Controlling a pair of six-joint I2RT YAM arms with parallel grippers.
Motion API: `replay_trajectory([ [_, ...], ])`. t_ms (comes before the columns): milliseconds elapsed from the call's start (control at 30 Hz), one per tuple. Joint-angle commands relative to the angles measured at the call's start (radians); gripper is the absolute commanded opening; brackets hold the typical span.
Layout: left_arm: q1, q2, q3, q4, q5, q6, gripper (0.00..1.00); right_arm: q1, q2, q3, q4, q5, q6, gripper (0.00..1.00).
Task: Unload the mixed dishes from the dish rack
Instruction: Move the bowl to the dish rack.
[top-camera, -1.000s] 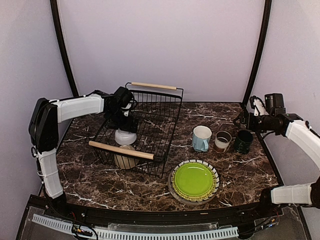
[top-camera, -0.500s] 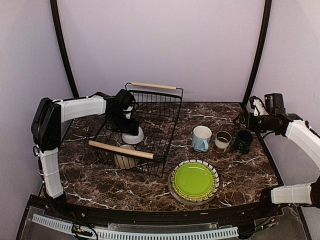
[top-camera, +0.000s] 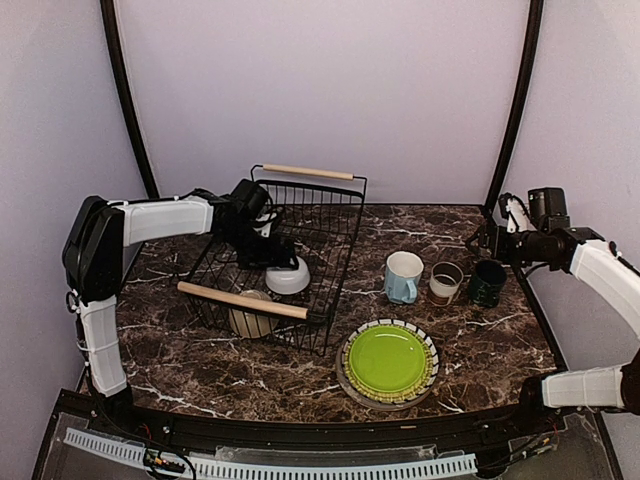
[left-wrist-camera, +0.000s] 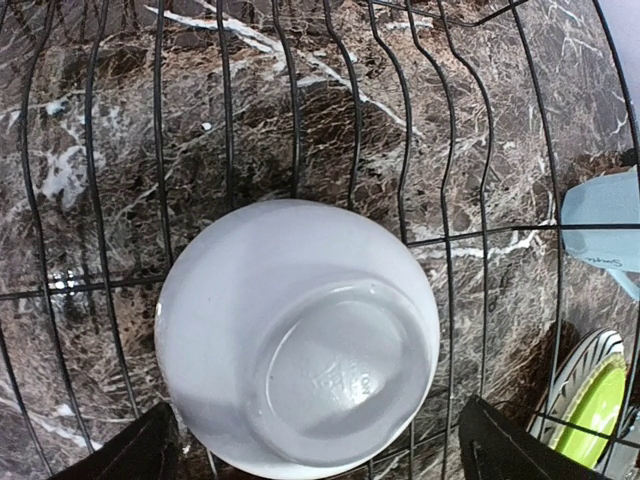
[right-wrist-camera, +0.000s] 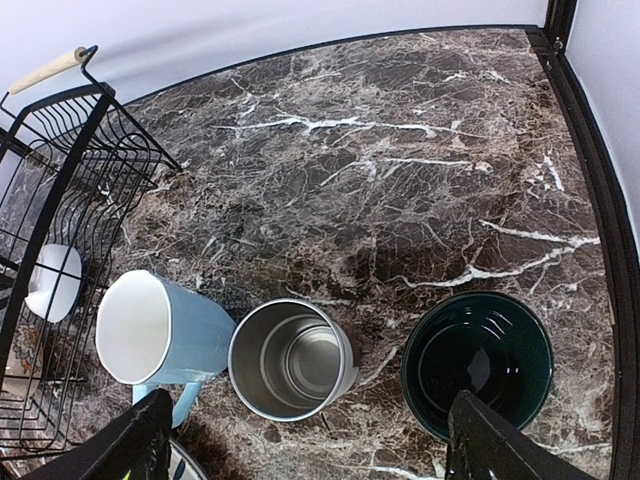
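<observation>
Dark marble table (top-camera: 480, 340) within pale lilac walls, with bare surface along its near edge and far right corner. The dish rack (top-camera: 243, 300) at left holds a cream bowl (top-camera: 250, 320) and an upturned white bowl (left-wrist-camera: 300, 335) (shifted rightward since a second ago). The left gripper (left-wrist-camera: 330, 450) straddles the white bowl, jaws spread. The right gripper (right-wrist-camera: 310, 440), jaws apart and empty, hangs near the dark green mug (top-camera: 487, 283).

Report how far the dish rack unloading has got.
Done: the light blue mug, brown-white cup and dark green mug stand on the table, with the lime-green plate in front of them. In hand: the left end effector straddles the upturned white bowl inside the dish rack; a firm grip is not clear. Left: that bowl and the cream bowl at the rack's near end.
</observation>
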Motion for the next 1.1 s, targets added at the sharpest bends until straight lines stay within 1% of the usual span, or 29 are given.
replay_trajectory([
  [0, -0.006, -0.048, -0.023, 0.025, 0.052, -0.021, 0.98, 0.0, -0.006, -0.018, 0.026, -0.003, 0.0, 0.93],
  [167, 0.011, -0.04, -0.029, 0.006, 0.021, -0.042, 0.99, 0.0, -0.016, -0.022, 0.024, 0.002, -0.001, 0.93],
  [300, 0.037, -0.033, -0.06, 0.042, 0.059, -0.089, 0.99, 0.0, -0.019, -0.025, 0.026, 0.001, 0.001, 0.93],
  [433, 0.057, -0.035, -0.084, 0.065, 0.044, -0.123, 0.99, -0.001, -0.023, -0.029, 0.023, 0.004, 0.0, 0.93],
  [600, 0.057, 0.008, -0.082, 0.101, 0.11, -0.151, 0.99, 0.0, -0.021, -0.032, 0.032, 0.003, 0.001, 0.93],
  [733, 0.057, 0.037, -0.083, 0.129, 0.127, -0.167, 0.99, 0.0, -0.017, -0.032, 0.037, -0.001, 0.001, 0.93],
  [833, 0.057, 0.051, -0.087, 0.175, 0.167, -0.178, 0.99, 0.0, -0.019, -0.033, 0.035, 0.006, -0.004, 0.93],
  [867, 0.056, 0.056, -0.089, 0.186, 0.197, -0.181, 0.97, 0.0, -0.019, -0.034, 0.036, 0.007, -0.004, 0.93],
  [967, 0.043, 0.057, -0.083, 0.218, 0.221, -0.184, 0.91, 0.0, -0.017, -0.034, 0.038, 0.007, -0.004, 0.93],
  [1067, 0.018, 0.055, -0.064, 0.217, 0.211, -0.164, 0.9, 0.0, -0.014, -0.034, 0.041, 0.007, -0.004, 0.93],
])
